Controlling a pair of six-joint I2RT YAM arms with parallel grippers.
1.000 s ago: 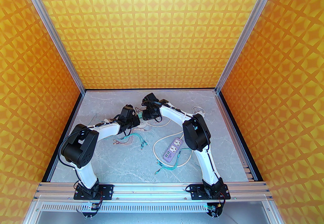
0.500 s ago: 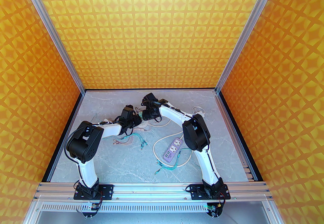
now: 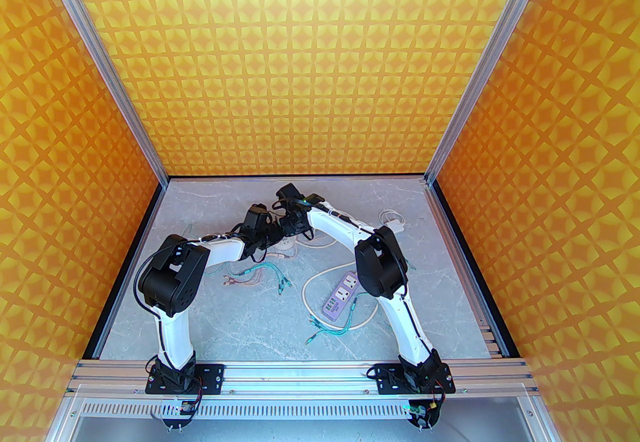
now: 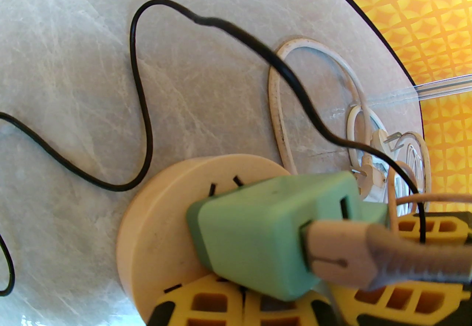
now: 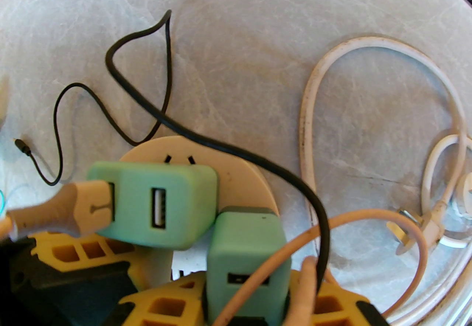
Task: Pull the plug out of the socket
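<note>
A round beige socket [image 5: 236, 166] [image 4: 162, 214] [image 3: 286, 244] lies on the grey table with two green plugs in it. My right gripper [image 5: 247, 293] [image 3: 291, 229] is shut on the nearer green plug [image 5: 245, 243], one yellow finger [image 5: 166, 304] on each side. The other green plug [image 5: 155, 203] [image 4: 254, 232] carries a beige USB cable [image 4: 354, 254]. My left gripper [image 4: 241, 300] [image 3: 272, 236] is shut on nothing, its tip resting on the socket's top just beside that plug. In the top view both wrists meet over the socket and hide the plugs.
A thin black cable [image 5: 136, 96] snakes over the socket. White cord loops with a loose white plug [image 5: 416, 232] lie to the right. A purple power strip [image 3: 341, 297] and teal leads [image 3: 272, 275] sit nearer the arms' bases. The enclosure's orange walls stand close behind.
Both arms have closed in over the socket: the left arm has pushed forward and right, the right wrist has dropped left. The green plug seen between the grippers earlier is now covered from above.
</note>
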